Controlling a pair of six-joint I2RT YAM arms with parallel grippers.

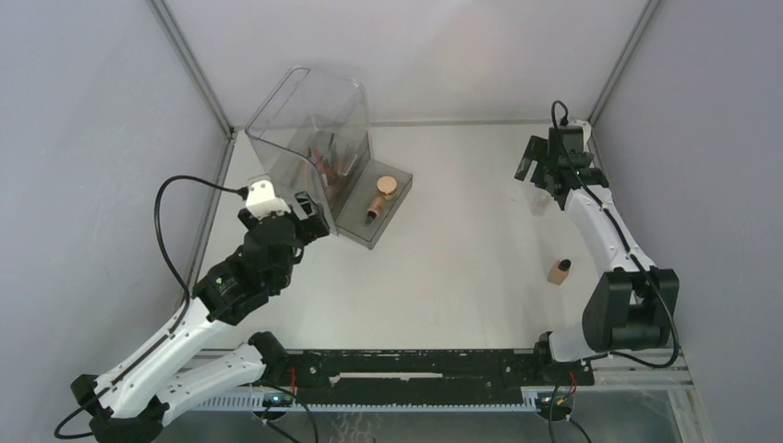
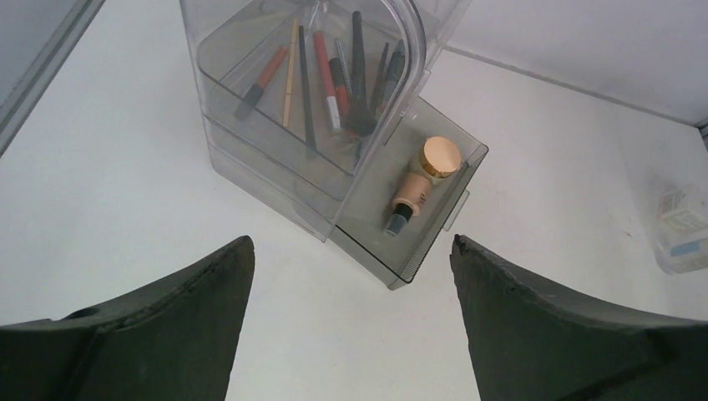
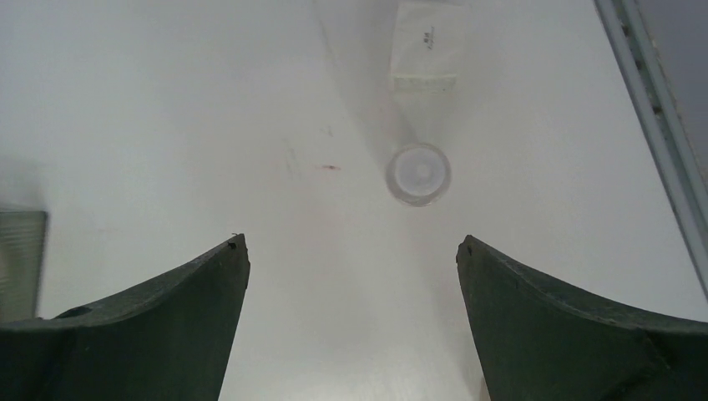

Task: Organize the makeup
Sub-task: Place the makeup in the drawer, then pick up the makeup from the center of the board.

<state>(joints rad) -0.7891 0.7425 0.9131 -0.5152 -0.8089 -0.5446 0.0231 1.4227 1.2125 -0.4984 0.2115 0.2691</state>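
Note:
The clear organizer (image 1: 309, 129) stands at the back left with its lid up. In the left wrist view its top tray (image 2: 250, 50) holds several black brushes (image 2: 357, 58) and red pencils (image 2: 324, 67). Its smoky drawer (image 2: 417, 251) is pulled out and holds a small round jar with a peach lid (image 2: 441, 156) and a tan bottle (image 2: 411, 196) lying flat. Another tan bottle (image 1: 559, 270) stands on the table at the right. My left gripper (image 2: 351, 251) is open and empty just in front of the drawer, and shows in the top view (image 1: 309, 220). My right gripper (image 3: 351, 251) is open and empty, raised at the back right (image 1: 536, 168), with a clear round jar (image 3: 417, 174) on the table ahead of it.
A white square label is on the clear jar near the right wall rail (image 3: 659, 125). A clear jar with a label shows at the right edge of the left wrist view. Grey walls close the table on three sides.

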